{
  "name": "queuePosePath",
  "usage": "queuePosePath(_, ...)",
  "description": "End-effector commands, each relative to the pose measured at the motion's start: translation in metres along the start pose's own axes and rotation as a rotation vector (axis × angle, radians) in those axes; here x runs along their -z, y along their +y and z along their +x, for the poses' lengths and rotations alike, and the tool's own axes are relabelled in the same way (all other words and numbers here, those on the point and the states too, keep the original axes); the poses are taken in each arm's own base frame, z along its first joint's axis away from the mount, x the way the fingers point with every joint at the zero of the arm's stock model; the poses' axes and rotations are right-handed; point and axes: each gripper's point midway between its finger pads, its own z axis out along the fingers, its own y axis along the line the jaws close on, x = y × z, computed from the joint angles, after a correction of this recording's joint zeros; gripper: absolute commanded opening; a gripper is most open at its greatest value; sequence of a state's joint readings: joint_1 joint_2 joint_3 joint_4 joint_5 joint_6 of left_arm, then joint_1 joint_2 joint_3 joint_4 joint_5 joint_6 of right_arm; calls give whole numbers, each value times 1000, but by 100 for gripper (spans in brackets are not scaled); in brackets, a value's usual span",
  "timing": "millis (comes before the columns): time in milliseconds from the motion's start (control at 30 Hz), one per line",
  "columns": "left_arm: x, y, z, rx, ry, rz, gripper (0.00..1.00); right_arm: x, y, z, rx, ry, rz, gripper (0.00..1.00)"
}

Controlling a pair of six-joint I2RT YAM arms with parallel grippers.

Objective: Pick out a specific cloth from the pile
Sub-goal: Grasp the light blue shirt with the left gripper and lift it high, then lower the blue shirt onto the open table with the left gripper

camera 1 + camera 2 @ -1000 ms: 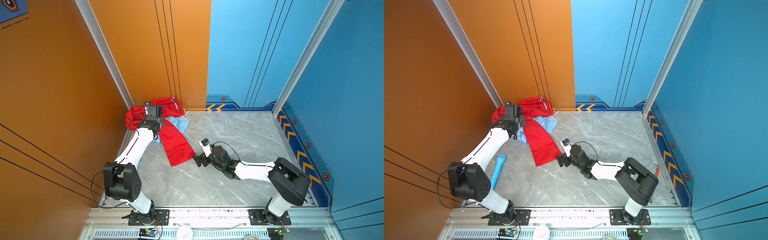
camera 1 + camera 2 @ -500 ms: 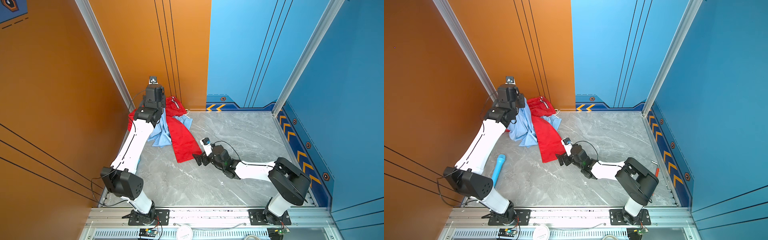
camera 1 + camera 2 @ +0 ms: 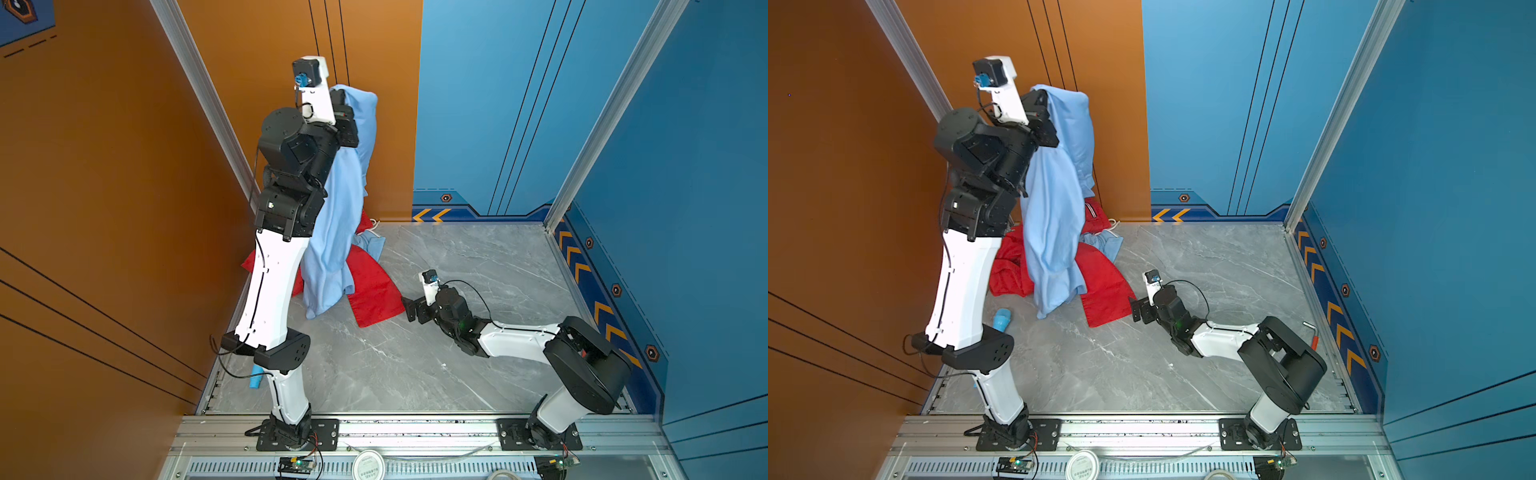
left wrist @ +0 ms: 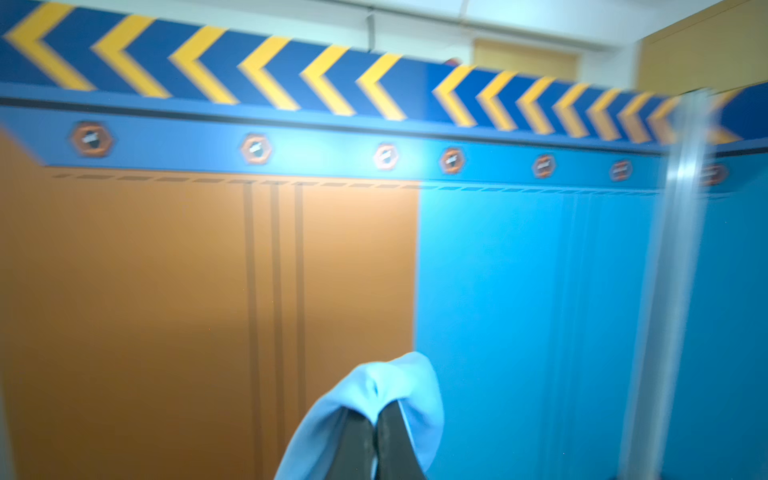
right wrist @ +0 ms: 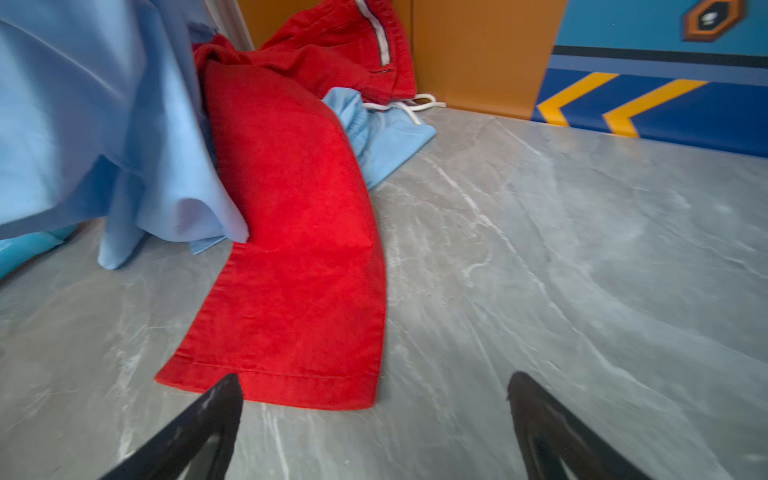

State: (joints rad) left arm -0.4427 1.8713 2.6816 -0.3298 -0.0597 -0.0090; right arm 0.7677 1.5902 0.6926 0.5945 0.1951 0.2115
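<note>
Since the left gripper (image 4: 377, 415) is clenched on a bunched fold of the cloth (image 3: 336, 216) and raised high above the pile (image 3: 374, 291), the cloth hangs as one long limp drape. Its lowest hem sags down to the side of the pile nearest the left arm's base. Can't tell if that hem touches the floor or hangs just clear. Fabric reads thin, soft and light, with no stiffness at all and a slight sheen, so judged a bit slippery. It creases freely and won't hold shape. The fold wraps over both fingertips in the left wrist view, so the bite looks deep enough. Best hold is a gathered bunch or a seam edge like this one, not a single layer. Lower part of the drape lies against the red trousers (image 5: 299, 249), so some drag on them is possible. A smaller pale blue piece (image 5: 386, 137) sits tucked under the trousers on the far side of the pile, beside the white cord (image 5: 411, 106). Can't tell if it belongs to the same garment. Right gripper (image 5: 376, 377) is spread wide and empty, low over the floor, just at the trouser-leg hem on the pile's near side.
</note>
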Motion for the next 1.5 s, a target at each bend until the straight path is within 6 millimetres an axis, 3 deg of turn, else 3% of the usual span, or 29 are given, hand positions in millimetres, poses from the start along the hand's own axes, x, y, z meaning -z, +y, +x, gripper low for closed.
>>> queuePosePath(0,-6,-107,22,85,-5,417,0,26,-31,-32,-48,-130,131,100)
queuePosePath(67,-17,-122,48,46,32,376,0,47,-32,-44,-32,-173,120,100)
queuePosePath(167,-38,-106,109,-53,145,173,0,84,-36,-58,-59,-206,132,100)
queuePosePath(200,-41,-97,128,-84,188,106,6,97,-40,-59,-80,-216,148,100)
queuePosePath(267,-39,-83,168,-176,286,4,39,125,-49,-59,-128,-235,179,100)
queuePosePath(300,-32,-80,188,-240,341,-18,50,138,-53,-58,-147,-250,180,100)
queuePosePath(367,-13,-74,215,-351,423,-36,71,156,-61,-54,-168,-250,190,100)
queuePosePath(433,16,-66,237,-434,505,-36,98,165,-73,-47,-168,-202,231,100)
queuePosePath(600,110,-58,265,-453,651,125,98,142,-80,-14,-172,65,204,100)
queuePosePath(733,188,-58,289,-490,795,279,98,106,-67,34,-198,293,148,100)
queuePosePath(833,214,-34,301,-531,869,231,98,74,-62,62,-198,351,150,100)
queuePosePath(933,222,-7,306,-493,843,179,98,41,-58,85,-201,448,154,100)
queuePosePath(1067,203,2,271,-504,590,167,98,8,-46,107,-242,517,117,98)
queuePosePath(1167,182,35,232,-509,449,72,98,-5,-42,115,-249,524,116,92)
queuePosePath(1267,163,83,214,-433,424,-8,98,-10,-38,116,-259,522,95,71)
queuePosePath(1400,139,128,228,-474,453,-91,98,-11,-36,95,-280,465,45,9)
queuePosePath(1433,137,138,228,-493,450,-117,98,-10,-34,86,-272,453,31,0)
queuePosePath(1467,136,144,224,-504,434,-131,98,-8,-34,78,-262,444,26,0)
